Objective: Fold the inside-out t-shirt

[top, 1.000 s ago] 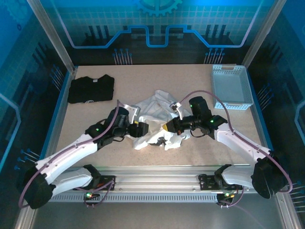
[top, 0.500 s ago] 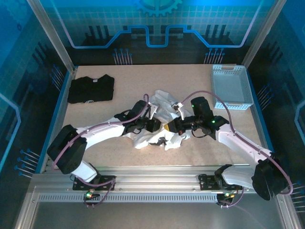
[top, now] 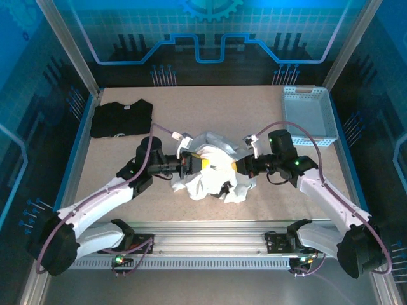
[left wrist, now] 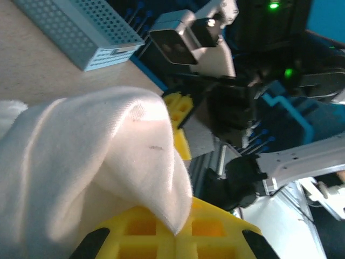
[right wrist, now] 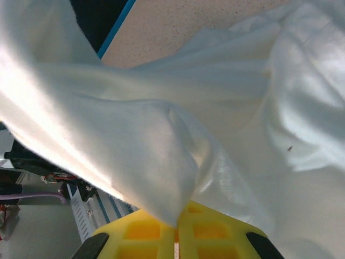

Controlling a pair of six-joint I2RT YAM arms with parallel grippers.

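The inside-out t-shirt [top: 213, 175] is bunched midway on the table [top: 210, 108], stretched left-to-right between the tools; its left side is pinched by the left gripper [top: 194, 164], its right by the right gripper [top: 240, 166].

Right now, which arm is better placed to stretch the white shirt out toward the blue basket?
Probably the right. The right gripper is shut on the inside-out t-shirt on the side nearest the blue basket; the left gripper pinches the opposite side.

Colours and patterns
White inside-out t-shirt [top: 215, 173], black folded t-shirt [top: 121, 118], light blue perforated basket [top: 308, 115], beige speckled table [top: 191, 111].
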